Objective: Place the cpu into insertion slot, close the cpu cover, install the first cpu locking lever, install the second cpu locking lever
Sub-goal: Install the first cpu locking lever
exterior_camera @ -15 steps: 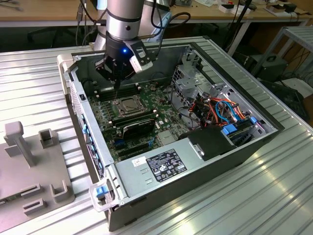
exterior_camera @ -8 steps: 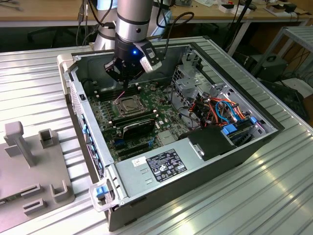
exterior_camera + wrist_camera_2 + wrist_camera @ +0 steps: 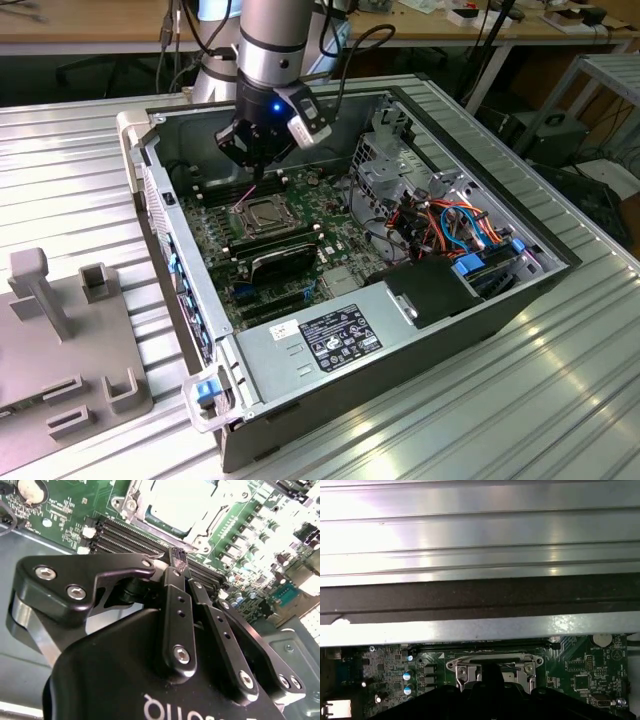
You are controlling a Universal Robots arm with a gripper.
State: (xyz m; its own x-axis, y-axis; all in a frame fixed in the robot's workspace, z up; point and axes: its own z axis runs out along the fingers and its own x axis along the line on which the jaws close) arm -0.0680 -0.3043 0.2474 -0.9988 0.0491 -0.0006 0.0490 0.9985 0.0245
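The cpu (image 3: 182, 502), silver-grey face up, lies flat in the socket (image 3: 265, 215) just ahead of the gripper's (image 3: 179, 560) fingertips. The cover (image 3: 131, 505), a thin silvery frame, lies closed around it, its window showing the chip. In the first wrist view the cover's near edge (image 3: 495, 664) sits just beyond the gripper.

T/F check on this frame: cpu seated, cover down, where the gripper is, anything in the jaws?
1. The cpu lies in the slot. True.
2. The cover stands upright, open. False: it lies flat around the cpu.
3. The gripper sits by the socket's edge. True.
4. The jaws are wide apart. False: they are together.
5. The gripper carries the cpu. False: it holds nothing visible.
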